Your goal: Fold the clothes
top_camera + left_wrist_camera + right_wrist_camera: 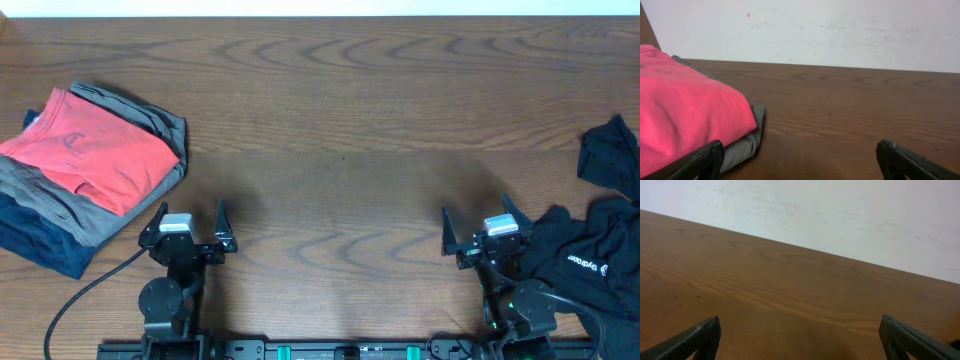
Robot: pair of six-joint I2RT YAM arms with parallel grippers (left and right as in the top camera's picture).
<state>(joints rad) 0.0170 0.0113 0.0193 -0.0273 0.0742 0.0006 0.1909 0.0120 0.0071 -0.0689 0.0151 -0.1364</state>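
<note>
The black shirt (592, 240) lies crumpled at the table's right edge in the overhead view, white logo text showing, partly cut off by the frame. My right gripper (478, 223) is open and empty just left of it, near the front edge; in its wrist view (800, 335) only bare wood lies between the fingers. My left gripper (192, 220) is open and empty at the front left; its wrist view (799, 160) shows bare wood between the fingers.
A folded stack sits at the left: a coral-red garment (95, 150) on top of grey (165, 120) and navy (40, 240) ones, also seen in the left wrist view (680, 115). A black cable (80, 295) runs along the front left. A white wall lies beyond the wooden table (340, 110).
</note>
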